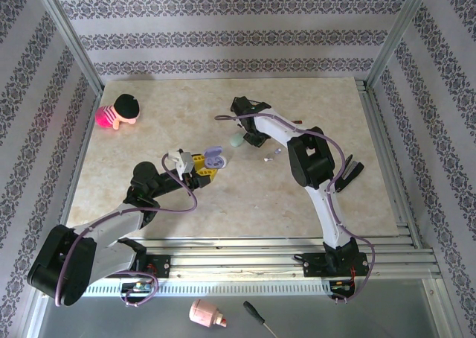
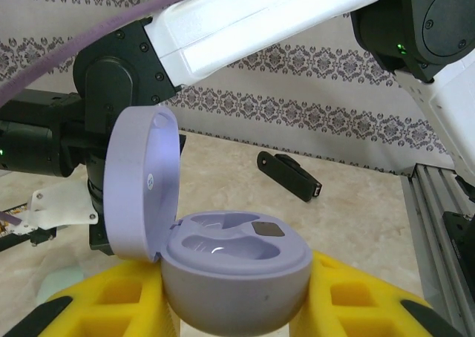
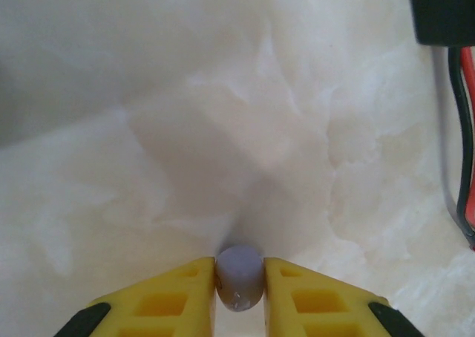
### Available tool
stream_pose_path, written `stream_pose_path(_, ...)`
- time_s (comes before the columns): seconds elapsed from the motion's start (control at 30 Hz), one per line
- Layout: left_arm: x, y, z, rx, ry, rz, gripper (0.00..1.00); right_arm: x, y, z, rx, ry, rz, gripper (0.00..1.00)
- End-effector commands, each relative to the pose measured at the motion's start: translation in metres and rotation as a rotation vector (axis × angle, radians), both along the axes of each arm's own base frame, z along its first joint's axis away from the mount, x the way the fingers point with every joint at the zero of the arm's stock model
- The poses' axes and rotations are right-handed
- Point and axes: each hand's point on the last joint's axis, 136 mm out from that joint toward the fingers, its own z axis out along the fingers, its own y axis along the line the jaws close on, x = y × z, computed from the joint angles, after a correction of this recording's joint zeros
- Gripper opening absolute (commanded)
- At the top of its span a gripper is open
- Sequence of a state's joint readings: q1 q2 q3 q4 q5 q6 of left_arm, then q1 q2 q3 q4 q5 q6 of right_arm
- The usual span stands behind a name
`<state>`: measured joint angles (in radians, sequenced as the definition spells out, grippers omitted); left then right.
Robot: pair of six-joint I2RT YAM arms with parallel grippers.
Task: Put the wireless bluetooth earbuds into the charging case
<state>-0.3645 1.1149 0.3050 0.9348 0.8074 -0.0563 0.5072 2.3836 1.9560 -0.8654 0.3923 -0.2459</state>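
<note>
A lavender charging case [image 2: 237, 270] stands with its lid [image 2: 141, 181] swung up and both of its wells empty. My left gripper [image 2: 237, 311] is shut on the case's base between yellow fingers [image 2: 371, 300]. From above, the case [image 1: 214, 157] sits left of the table's middle with the left gripper [image 1: 199, 170] at its left side. My right gripper [image 3: 239, 296] is shut on a small lavender earbud [image 3: 239, 277], close over the pale table. In the top view the right gripper [image 1: 248, 135] reaches down at mid-table, right of the case.
A mint-green case [image 1: 236, 139] lies just left of the right gripper. Two tiny pale pieces [image 1: 266, 159] lie near the right arm. A black board with a red wire [image 3: 444, 10] lies to the right. A pink toy [image 1: 117, 113] sits far left.
</note>
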Motion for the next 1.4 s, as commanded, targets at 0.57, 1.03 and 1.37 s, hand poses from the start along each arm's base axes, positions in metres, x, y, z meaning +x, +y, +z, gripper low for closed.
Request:
stream_pose_path(0.57, -0.002, 0.001, 0.015, -0.032, -0.068, -0.006, 0.34, -0.046, 0.015, 0.058, 0.413, -0.003, -0.154, 0.17)
stream_pose_path(1.03, -0.006, -0.003, 0.011, -0.038, -0.049, -0.044, 0.34, -0.115, 0.007, 0.077, 1.048, 0.158, -0.709, 0.16)
stream_pose_path(1.37, -0.004, -0.008, 0.005, -0.040, -0.035, -0.064, 0.34, -0.147, 0.012, 0.087, 1.267, 0.337, -0.801, 0.16)
